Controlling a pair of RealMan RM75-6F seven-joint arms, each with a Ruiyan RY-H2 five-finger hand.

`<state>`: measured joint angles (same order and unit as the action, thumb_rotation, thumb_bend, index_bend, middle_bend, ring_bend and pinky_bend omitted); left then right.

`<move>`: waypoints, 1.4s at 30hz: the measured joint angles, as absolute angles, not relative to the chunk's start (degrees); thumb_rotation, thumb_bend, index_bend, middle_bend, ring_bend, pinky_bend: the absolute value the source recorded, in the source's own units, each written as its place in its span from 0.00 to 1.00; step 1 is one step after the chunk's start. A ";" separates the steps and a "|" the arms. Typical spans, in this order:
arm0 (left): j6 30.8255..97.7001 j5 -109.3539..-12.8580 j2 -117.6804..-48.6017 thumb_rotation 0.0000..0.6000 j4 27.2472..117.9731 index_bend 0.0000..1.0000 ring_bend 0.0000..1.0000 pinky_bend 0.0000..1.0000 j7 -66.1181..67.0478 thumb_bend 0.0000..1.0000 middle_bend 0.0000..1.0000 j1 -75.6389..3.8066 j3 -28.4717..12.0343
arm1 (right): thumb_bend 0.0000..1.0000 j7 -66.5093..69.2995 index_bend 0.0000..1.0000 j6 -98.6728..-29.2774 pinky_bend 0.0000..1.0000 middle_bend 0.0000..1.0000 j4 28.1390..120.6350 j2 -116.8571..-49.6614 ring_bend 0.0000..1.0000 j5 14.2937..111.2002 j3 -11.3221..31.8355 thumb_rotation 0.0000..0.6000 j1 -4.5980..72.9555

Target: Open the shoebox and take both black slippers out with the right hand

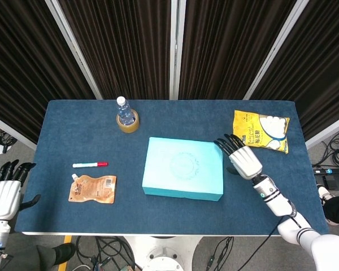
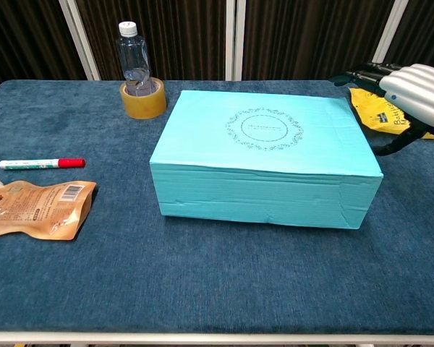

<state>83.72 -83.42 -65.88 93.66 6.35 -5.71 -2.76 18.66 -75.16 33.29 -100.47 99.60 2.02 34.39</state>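
Observation:
A turquoise shoebox (image 1: 183,167) (image 2: 267,154) lies closed in the middle of the blue table, its lid flat. No slippers show. My right hand (image 1: 241,156) (image 2: 409,90) hovers just off the box's right end near its far corner, fingers spread and holding nothing. My left hand (image 1: 5,192) hangs off the table's left edge, fingers apart and holding nothing; the chest view does not show it.
A yellow snack bag (image 1: 261,131) (image 2: 390,108) lies behind my right hand. A water bottle (image 1: 124,111) (image 2: 134,58) stands inside a tape roll (image 2: 143,99) at the back left. A red-capped marker (image 1: 90,164) (image 2: 42,163) and a brown pouch (image 1: 92,188) (image 2: 32,209) lie at the left.

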 measured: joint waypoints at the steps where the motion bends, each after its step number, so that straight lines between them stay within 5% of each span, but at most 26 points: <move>1: 83.69 -83.40 -65.84 1.00 93.70 0.16 0.07 0.07 6.32 0.17 0.17 -5.73 -2.77 | 0.02 18.94 0.09 -75.33 0.11 0.13 32.62 -100.88 0.04 99.66 1.79 1.00 34.53; 6: 83.34 -83.30 -65.57 1.00 94.06 0.16 0.07 0.07 6.19 0.17 0.17 -5.86 -2.74 | 0.05 20.50 0.14 -76.23 0.10 0.13 29.34 -102.75 0.04 100.00 0.60 1.00 35.22; 17: 83.21 -83.34 -65.32 1.00 94.34 0.16 0.07 0.07 5.98 0.17 0.17 -5.99 -2.75 | 0.61 25.46 0.47 -79.68 0.14 0.32 23.90 -104.79 0.18 100.71 -1.59 1.00 35.83; 29: 82.77 -83.41 -65.13 1.00 94.55 0.16 0.07 0.07 5.84 0.17 0.17 -6.36 -2.77 | 0.63 38.17 0.49 -78.24 0.16 0.34 28.67 -103.98 0.22 97.11 -0.84 1.00 34.88; 42: 82.77 -83.88 -64.86 1.00 94.65 0.16 0.07 0.07 5.60 0.17 0.17 -6.67 -2.80 | 0.63 55.95 0.49 -62.14 0.15 0.35 57.61 -91.29 0.24 86.41 3.71 1.00 35.66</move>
<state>82.77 -83.88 -64.86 94.65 5.60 -6.67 -2.80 55.95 -62.14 57.61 -91.29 86.41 3.71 35.66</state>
